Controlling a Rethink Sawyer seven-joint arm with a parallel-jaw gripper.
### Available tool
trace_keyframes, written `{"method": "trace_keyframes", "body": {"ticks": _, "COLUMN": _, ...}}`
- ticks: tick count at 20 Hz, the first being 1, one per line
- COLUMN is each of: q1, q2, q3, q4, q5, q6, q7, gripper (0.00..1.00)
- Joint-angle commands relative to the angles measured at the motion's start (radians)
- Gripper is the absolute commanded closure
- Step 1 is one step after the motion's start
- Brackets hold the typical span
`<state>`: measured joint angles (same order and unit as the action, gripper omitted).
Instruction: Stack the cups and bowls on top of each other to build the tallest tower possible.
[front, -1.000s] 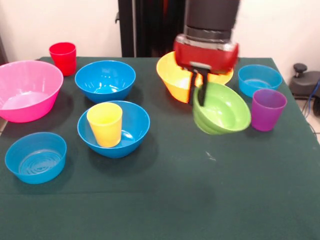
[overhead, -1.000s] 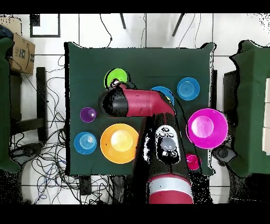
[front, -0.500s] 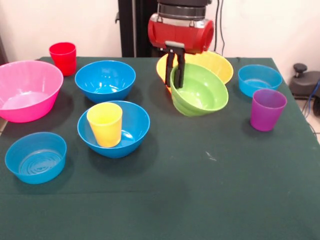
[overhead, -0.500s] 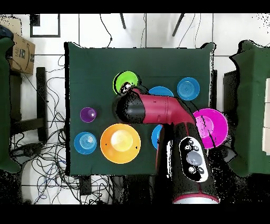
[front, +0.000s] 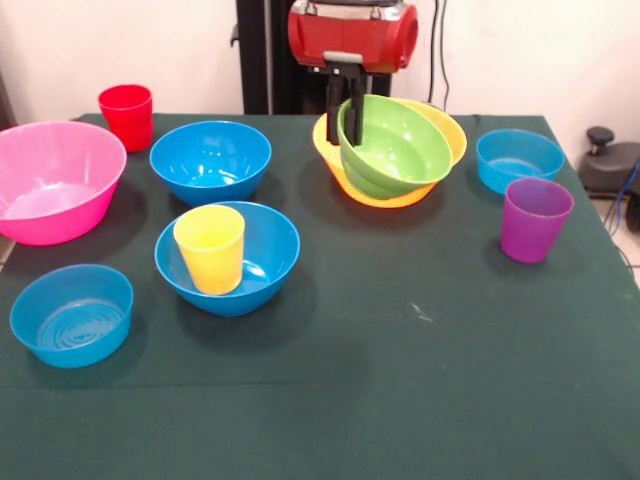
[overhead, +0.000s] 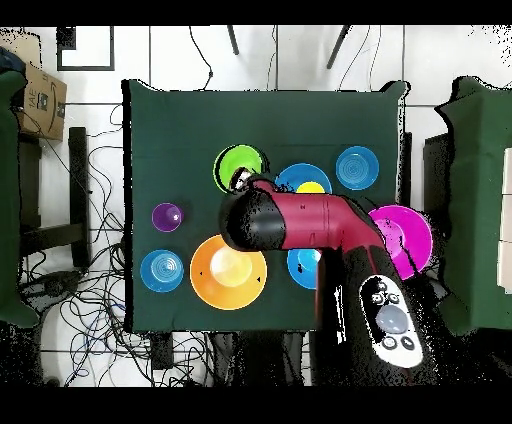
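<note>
My gripper is shut on the rim of the lime green bowl, which hangs tilted in the air in front of the yellow-orange bowl. From above, the green bowl sits at the tip of my gripper. A yellow cup stands in a deep blue bowl left of centre; the overhead view shows the same yellow cup and blue bowl. The purple cup stands at the right, the red cup at the far left.
A second deep blue bowl stands behind the one with the cup. The large pink bowl is at the left edge. Small light-blue bowls sit at front left and far right. My arm hides part of the table from above.
My gripper has risen with the green bowl and carried it leftward in the front view, from beside the purple cup to in front of the yellow-orange bowl.
</note>
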<state>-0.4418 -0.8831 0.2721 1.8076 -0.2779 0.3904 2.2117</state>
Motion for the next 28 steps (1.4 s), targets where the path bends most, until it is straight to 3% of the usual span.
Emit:
{"method": "trace_keyframes", "body": {"ticks": 1, "q1": -0.085, "q2": -0.025, "q3": 0.170, "q4": 0.117, "q5": -0.125, "q6": 0.091, "q7": -0.306, "gripper": 1.00}}
{"method": "trace_keyframes", "body": {"ticks": 17, "q1": -0.311, "q2": 0.008, "q3": 0.334, "q4": 0.152, "q5": -0.238, "q6": 0.126, "q7": -0.350, "gripper": 1.00}}
{"method": "trace_keyframes", "body": {"ticks": 20, "q1": -0.337, "q2": 0.007, "q3": 0.346, "q4": 0.154, "q5": -0.277, "q6": 0.127, "q7": -0.357, "gripper": 1.00}}
{"method": "trace_keyframes", "body": {"ticks": 28, "q1": -0.419, "q2": 0.033, "q3": 0.415, "q4": 0.172, "q5": -0.303, "q6": 0.138, "q7": -0.372, "gripper": 1.00}}
